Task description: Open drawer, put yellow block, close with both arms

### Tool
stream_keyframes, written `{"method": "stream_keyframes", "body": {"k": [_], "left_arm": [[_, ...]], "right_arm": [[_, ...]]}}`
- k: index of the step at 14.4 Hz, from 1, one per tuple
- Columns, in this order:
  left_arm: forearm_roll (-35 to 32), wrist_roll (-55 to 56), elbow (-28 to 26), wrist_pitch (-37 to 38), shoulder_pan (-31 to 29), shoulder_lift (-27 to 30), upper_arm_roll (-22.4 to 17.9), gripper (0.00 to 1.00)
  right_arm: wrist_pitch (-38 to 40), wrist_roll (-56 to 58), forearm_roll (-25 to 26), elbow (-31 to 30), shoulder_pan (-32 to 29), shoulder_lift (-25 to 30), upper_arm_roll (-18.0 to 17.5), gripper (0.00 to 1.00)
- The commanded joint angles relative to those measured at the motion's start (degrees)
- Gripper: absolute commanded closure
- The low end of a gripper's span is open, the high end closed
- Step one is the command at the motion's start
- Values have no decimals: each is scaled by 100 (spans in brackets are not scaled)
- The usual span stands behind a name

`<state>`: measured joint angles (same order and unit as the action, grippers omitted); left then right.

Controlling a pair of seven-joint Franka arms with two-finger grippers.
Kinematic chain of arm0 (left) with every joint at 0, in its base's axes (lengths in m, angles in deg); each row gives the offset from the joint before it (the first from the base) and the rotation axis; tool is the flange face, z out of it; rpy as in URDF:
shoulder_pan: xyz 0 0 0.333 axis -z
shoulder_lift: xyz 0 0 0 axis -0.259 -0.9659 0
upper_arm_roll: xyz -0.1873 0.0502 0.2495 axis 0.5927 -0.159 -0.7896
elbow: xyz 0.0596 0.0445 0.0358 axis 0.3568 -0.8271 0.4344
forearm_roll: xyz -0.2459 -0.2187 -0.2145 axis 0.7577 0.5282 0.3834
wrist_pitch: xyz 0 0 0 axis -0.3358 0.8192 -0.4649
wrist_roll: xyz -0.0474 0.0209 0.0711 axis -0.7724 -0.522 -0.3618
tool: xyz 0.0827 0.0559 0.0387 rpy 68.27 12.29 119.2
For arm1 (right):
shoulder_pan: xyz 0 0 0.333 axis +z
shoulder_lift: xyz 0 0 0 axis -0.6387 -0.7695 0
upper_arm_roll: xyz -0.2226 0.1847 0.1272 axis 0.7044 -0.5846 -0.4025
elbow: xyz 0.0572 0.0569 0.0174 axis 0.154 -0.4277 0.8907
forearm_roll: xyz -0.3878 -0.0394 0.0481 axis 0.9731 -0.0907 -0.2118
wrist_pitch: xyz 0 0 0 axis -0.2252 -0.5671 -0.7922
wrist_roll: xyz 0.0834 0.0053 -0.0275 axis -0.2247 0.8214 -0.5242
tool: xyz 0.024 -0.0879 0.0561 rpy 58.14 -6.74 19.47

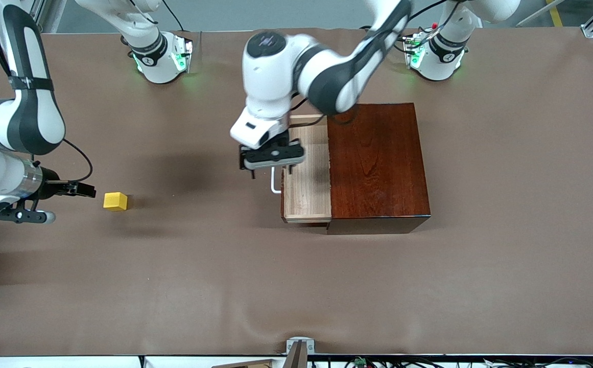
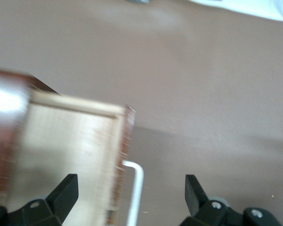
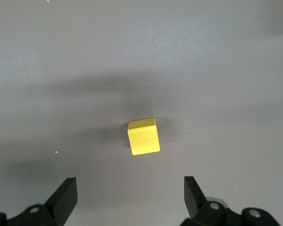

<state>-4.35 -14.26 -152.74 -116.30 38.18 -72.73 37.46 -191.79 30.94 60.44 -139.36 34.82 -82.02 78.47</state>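
The mahogany box [image 1: 378,163] stands mid-table with its drawer [image 1: 306,176] pulled partly out toward the right arm's end, showing an empty pale wood tray. The white bar handle [image 1: 275,183] is on the drawer front. My left gripper [image 1: 270,167] hangs open over the drawer front. In the left wrist view the gripper [image 2: 130,182] straddles the handle [image 2: 137,186] and the drawer front [image 2: 70,150] without touching them. The yellow block [image 1: 115,201] lies on the table near the right arm's end. My right gripper [image 1: 86,190] is open and empty beside it. In the right wrist view the block [image 3: 143,136] lies just ahead of the gripper [image 3: 130,182].
A brown cloth [image 1: 296,286] covers the table. The two arm bases [image 1: 161,56] [image 1: 436,53] stand along the farthest edge. A small metal bracket [image 1: 300,347] sits at the nearest edge.
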Motion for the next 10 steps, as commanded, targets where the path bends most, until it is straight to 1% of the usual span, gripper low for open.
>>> {"method": "stream_keyframes", "body": {"k": [1,4,6,8,10], "left_arm": [[98,-383,-311,558,-274,603,12,0],[98,-427,-364,1436,-476,1060,12,0],[98,-445,-390,1797,-643,1324,12,0],[98,-602,-425,2062,-801,1561,12,0],[98,-892,-609,2089,-933,1825,21,0]], "right_arm": [[-144,-36,67,-90,-84,-68,-58,0],[-670,-36,59,-494,-93,-68,-58,0],[-1005,-36,67,-714,-93,-94,-58,0],[-1347,-36,59,-960,-110,-182,-58,0],[-1857,-18,59,-1207,-75,-226,-58,0]]}}
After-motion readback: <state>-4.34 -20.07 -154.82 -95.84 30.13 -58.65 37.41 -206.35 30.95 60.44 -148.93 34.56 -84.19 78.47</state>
